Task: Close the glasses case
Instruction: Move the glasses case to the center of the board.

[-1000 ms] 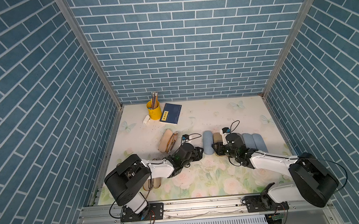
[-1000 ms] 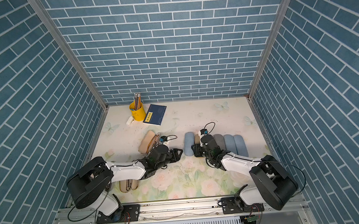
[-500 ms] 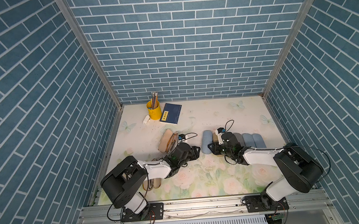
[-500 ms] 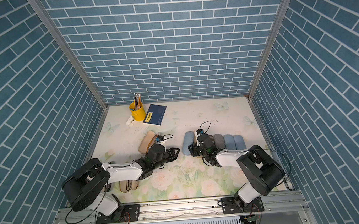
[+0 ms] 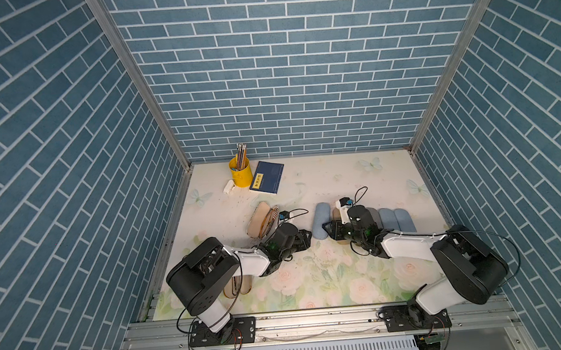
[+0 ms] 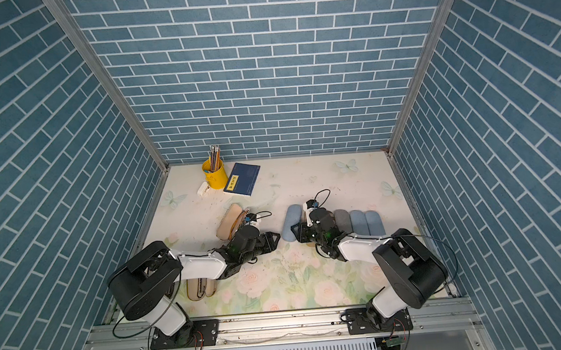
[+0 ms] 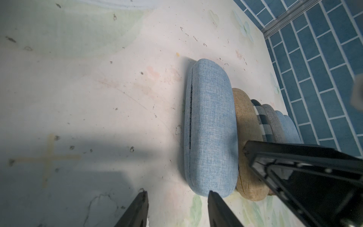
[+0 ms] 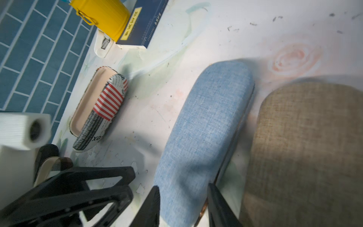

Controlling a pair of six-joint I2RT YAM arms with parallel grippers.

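Observation:
The light blue fabric glasses case (image 5: pixel 321 218) lies mid-table, first in a row of cases, also in a top view (image 6: pixel 291 224). In the left wrist view the glasses case (image 7: pixel 211 127) shows a thin dark slit along one long side. My right gripper (image 8: pixel 183 188) is at the near end of the case (image 8: pixel 206 121), on its right side. In both top views the right gripper (image 5: pixel 331 228) sits at that end. My left gripper (image 7: pixel 177 198) stands open over bare table just short of the case, nothing between its fingers; a top view shows the left gripper (image 5: pixel 305 240) there.
A tan case (image 7: pixel 247 137), then checked, grey and blue ones, line up behind the blue case. An open flag-patterned case (image 8: pixel 98 110) lies left of centre; another open case (image 5: pixel 238 285) lies under the left arm. A yellow pencil cup (image 5: pixel 240 173) and blue notebook (image 5: pixel 267 181) stand at the back.
The right arm's elbow has swung inward while its gripper stays at the blue case's near end. The left gripper has barely shifted.

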